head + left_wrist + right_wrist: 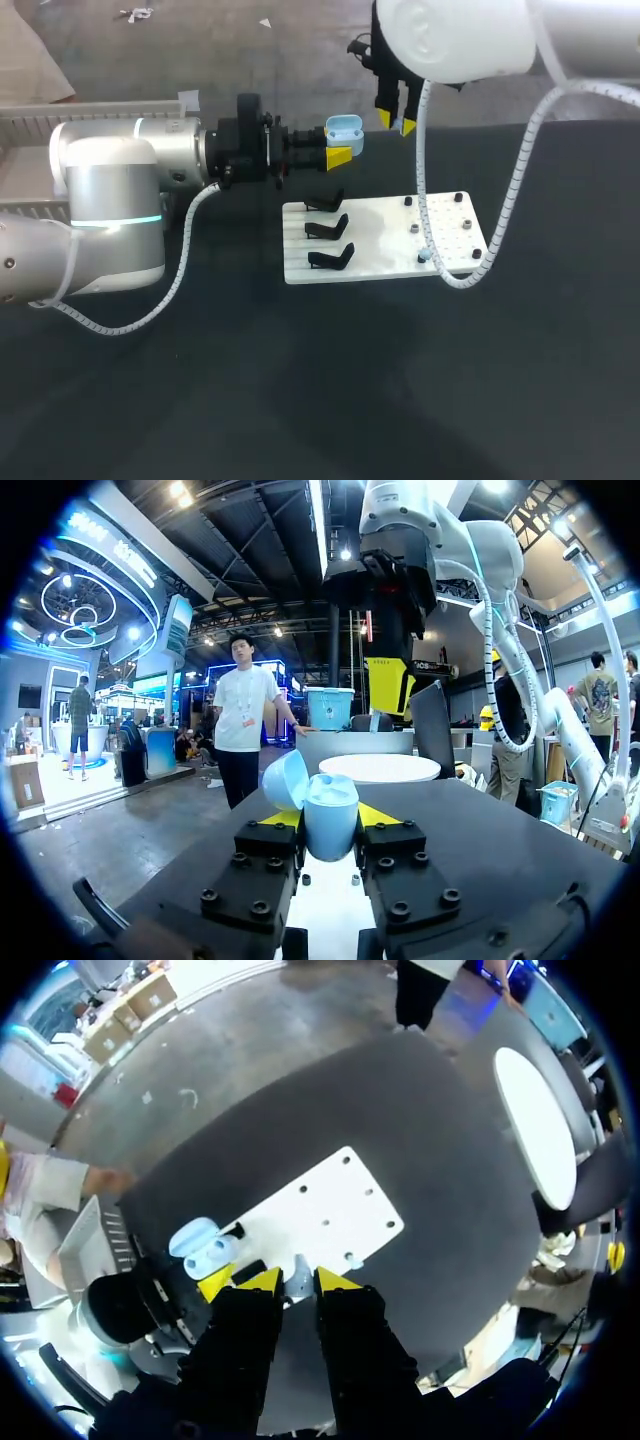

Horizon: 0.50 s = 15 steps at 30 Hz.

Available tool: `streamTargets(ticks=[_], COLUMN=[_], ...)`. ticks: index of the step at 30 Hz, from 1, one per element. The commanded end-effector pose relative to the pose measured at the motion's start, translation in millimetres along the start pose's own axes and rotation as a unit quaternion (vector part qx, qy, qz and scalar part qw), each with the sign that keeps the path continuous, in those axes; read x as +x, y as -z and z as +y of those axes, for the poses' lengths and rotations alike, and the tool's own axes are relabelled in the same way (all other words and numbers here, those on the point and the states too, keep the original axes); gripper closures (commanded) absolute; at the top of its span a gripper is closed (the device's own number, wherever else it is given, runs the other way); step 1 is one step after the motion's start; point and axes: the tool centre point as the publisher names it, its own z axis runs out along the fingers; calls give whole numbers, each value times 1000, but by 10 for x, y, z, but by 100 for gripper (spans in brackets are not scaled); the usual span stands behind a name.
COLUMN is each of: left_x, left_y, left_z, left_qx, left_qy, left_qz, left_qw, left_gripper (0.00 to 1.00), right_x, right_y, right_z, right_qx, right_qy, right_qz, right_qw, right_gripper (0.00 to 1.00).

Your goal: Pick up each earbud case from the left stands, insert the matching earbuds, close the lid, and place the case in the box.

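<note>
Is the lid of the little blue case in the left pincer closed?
No. In the left wrist view the blue case, clamped by the left pincer, has its lid swung open to one side.

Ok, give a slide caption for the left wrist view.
Left gripper holds the open blue earbud case; right gripper hangs ahead.

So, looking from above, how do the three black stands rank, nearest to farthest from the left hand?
1. Back stand, closest to the left hand holding the blue case.
2. Middle stand.
3. Front stand, at the board's near edge.
</note>
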Motion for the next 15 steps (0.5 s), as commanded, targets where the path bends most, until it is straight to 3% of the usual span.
streamTargets(ticks=[1,15], left_x=[6,6], left_y=[-1,-1], left_z=[-5,-5], left_qx=[-2,-2], left_qy=[-2,-2], left_qz=[-2,-2], left_qw=[1000,1000], left_gripper=[100,100], right_x=[-47,9], right_y=[-41,-85], right_z=[232,476], right_qx=[25,45], right_qy=[9,43], right_qz=[3,14], right_qw=[1000,998], right_gripper=[100,100])
